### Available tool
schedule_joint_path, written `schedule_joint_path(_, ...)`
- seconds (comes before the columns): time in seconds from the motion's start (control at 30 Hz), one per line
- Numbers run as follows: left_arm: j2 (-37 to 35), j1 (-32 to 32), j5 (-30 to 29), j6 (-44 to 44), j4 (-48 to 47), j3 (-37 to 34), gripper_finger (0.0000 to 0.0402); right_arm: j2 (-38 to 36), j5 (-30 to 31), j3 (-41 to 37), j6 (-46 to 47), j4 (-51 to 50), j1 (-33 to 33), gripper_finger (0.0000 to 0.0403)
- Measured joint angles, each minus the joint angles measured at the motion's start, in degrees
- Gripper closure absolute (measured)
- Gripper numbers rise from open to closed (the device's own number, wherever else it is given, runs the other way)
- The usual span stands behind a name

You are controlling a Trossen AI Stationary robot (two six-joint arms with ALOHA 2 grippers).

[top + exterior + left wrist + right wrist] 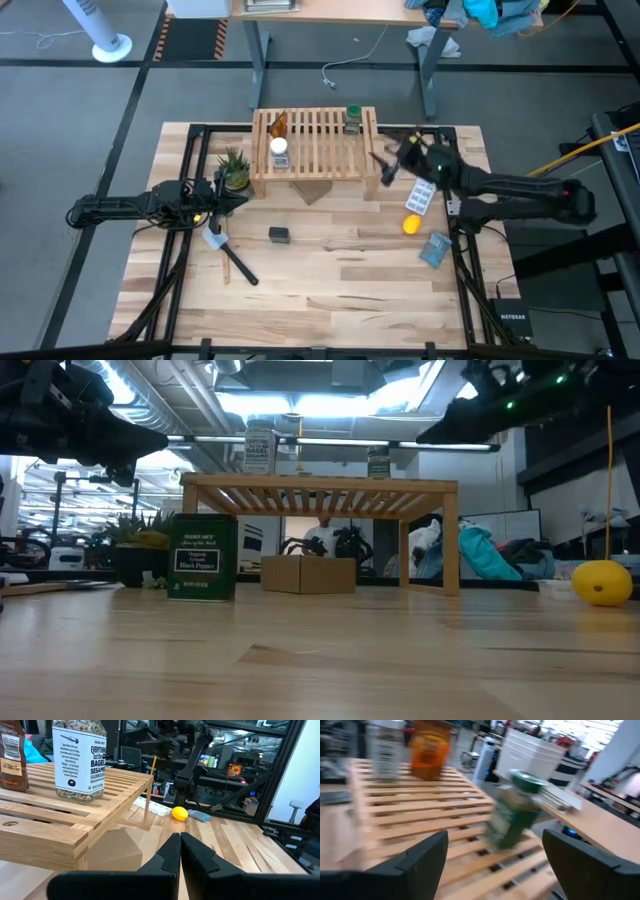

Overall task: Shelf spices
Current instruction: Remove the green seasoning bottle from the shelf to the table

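Observation:
The shelf [315, 150] is a light-wood slatted rack at the table's far middle. Three spices stand on its top: an amber bottle [279, 124], a white-capped jar [279, 150] and a green-lidded jar [515, 812]. A dark squarish tin [203, 557] stands on the tabletop in front of the shelf. My right gripper [492, 865] is open at the shelf's right end, its fingers level and short of the green-lidded jar, touching nothing. My left gripper [180, 847] is shut and has nothing in it; it hovers left of the shelf, near the plant.
A small potted plant [235, 170] stands by the shelf's left leg and a cardboard box [308, 573] sits under the shelf. A lemon [411, 225], a white tray [422, 197] and a blue packet [435, 248] lie right. A dark-handled tool [235, 262] lies near left.

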Motion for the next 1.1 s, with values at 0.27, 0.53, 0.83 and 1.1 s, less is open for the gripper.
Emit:
schedule_joint_path(0.27, 0.0, 0.0, 0.0, 0.0, 0.0, 0.0, 0.0396, 0.2, -1.4, 0.0, 19.5, 0.9, -8.7, 0.0072)
schedule_joint_path(0.53, 0.0, 0.0, 0.0, 0.0, 0.0, 0.0, 0.0396, 0.9, -3.7, 0.0, 24.7, 5.8, -8.7, 0.0072)
schedule_joint_path(0.83, 0.0, 0.0, 0.0, 1.5, 0.0, 0.0, 0.0396, 12.6, -7.9, 0.3, 16.6, 16.4, -8.7, 0.0072)
schedule_joint_path(1.1, 0.0, 0.0, 0.0, 1.5, 0.0, 0.0, 0.0396, 22.8, -16.5, 5.5, 17.0, 17.3, -11.8, 0.0072)
